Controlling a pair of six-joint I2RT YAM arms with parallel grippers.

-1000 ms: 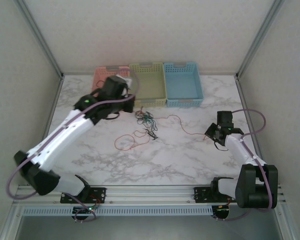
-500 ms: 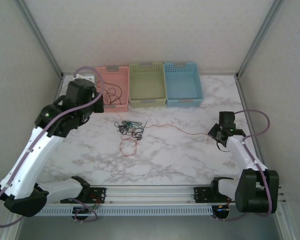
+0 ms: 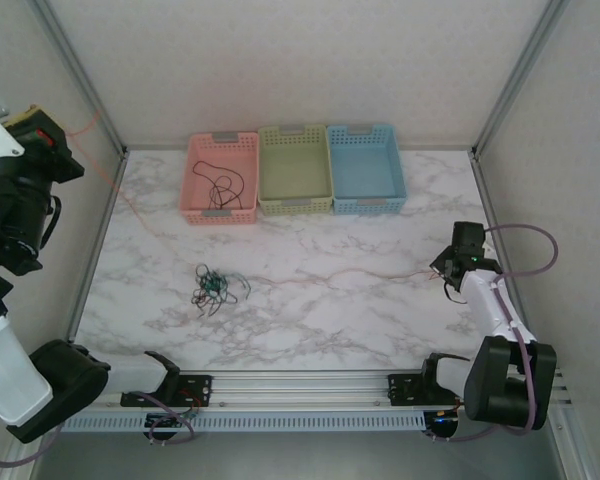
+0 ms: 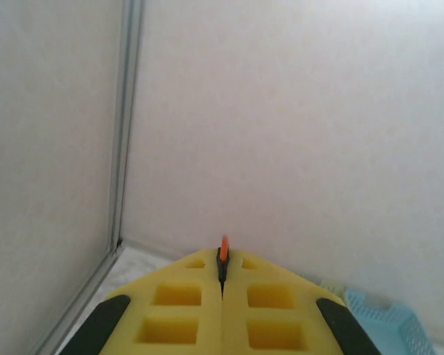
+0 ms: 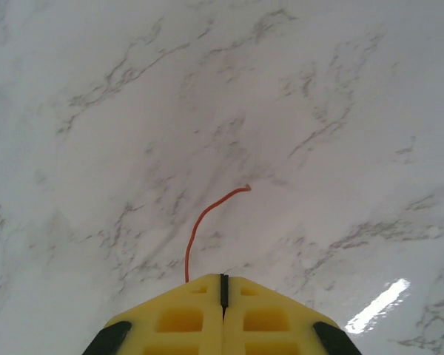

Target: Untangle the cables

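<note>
Top external view: the left arm is raised high at the left edge of the scene, and the left claw (image 3: 52, 140) is well above the table (image 3: 380, 330), near the left wall. A red-orange cable (image 3: 370, 270) runs from this claw down and across the marble to the right claw (image 3: 442, 270), which is low at the right side of the table. The line is faint in places, and contact with the table cannot be confirmed along its length. A knot of teal-green and black cables (image 3: 215, 290) lies on the table left of centre, just beside the red-orange run and well apart from both claws. 3 baskets stand in a row at the far edge: a pink basket (image 3: 195, 160), a green basket (image 3: 325, 160) and a blue basket (image 3: 395, 165). 1 black cable (image 3: 220, 185) lies loose inside the pink basket. Left wrist view: the left claw (image 4: 223, 262) has its 2 yellow fingers pressed together, pinching the red-orange cable, of which a short orange end (image 4: 223, 248) stands out at the tips. A plain wall (image 4: 296, 133) is behind, and a corner of the blue basket (image 4: 388, 325) shows at the lower right. Right wrist view: the right claw (image 5: 223, 279) is likewise closed on the red-orange cable (image 5: 200, 225), whose free end curves out from the tips and hangs just over the marble.
</note>
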